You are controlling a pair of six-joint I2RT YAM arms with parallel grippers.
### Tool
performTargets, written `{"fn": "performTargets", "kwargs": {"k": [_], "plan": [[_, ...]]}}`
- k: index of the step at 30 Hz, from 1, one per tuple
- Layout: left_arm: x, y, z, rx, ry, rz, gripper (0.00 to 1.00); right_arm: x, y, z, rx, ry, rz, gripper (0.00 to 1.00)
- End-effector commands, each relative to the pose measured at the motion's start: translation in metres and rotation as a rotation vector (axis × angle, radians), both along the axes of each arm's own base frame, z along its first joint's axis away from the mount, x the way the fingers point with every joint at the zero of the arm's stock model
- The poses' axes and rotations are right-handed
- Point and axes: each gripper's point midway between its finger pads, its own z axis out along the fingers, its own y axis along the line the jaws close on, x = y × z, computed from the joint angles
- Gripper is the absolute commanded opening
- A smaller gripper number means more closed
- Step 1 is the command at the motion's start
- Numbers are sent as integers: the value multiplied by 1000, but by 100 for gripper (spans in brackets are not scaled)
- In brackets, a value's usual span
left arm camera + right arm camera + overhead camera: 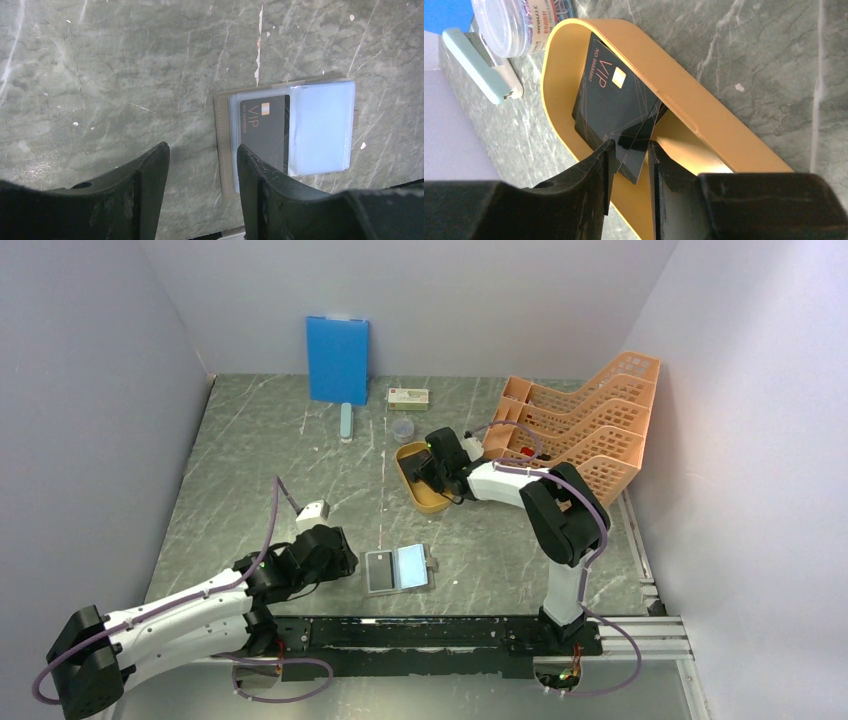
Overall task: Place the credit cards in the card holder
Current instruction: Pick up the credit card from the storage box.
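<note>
The card holder [398,569] lies open and flat on the table near the front, with its pale shiny faces up. In the left wrist view a black VIP card [265,130] sits in the left pocket of the card holder [223,150]. My left gripper [345,558] [202,147] is open and empty, just left of the holder. The credit cards [609,105], a small black stack, lean inside the orange oval tray [704,100] [432,505]. My right gripper [425,475] [630,145] is in the tray, jaws narrowly open around the stack's lower corner.
A blue board [337,358] leans on the back wall. A white-and-green box [408,397], a clear round container [403,430] [509,25] and a pale teal bar [346,422] [471,60] lie behind the tray. An orange file rack [590,425] stands at the right.
</note>
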Motion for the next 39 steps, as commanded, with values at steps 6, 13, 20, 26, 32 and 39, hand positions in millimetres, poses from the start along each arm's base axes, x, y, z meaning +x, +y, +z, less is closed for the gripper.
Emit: {"fn": "performTargets", "kwargs": {"k": [6,13,20,26,32,39], "plan": [[1,-4,3,-17,-8,-9,57,13,2,8,79,-44,-54,33],[2,-5,1,-6,-4,-16,57,18,9,5,110,-29,-59,39],[2,-5,1,-7,-9,-17,57,4,-11,11,17,-2,-58,53],[3,-7,0,-8,-1,-18,57,10,-21,7,-27,21,-67,55],[0,-5,0,-24,1,-11,57,23,-17,9,-8,5,-87,61],[-1,-3,1,-28,-2,-5,57,34,-17,-3,-80,49,-88,60]]}}
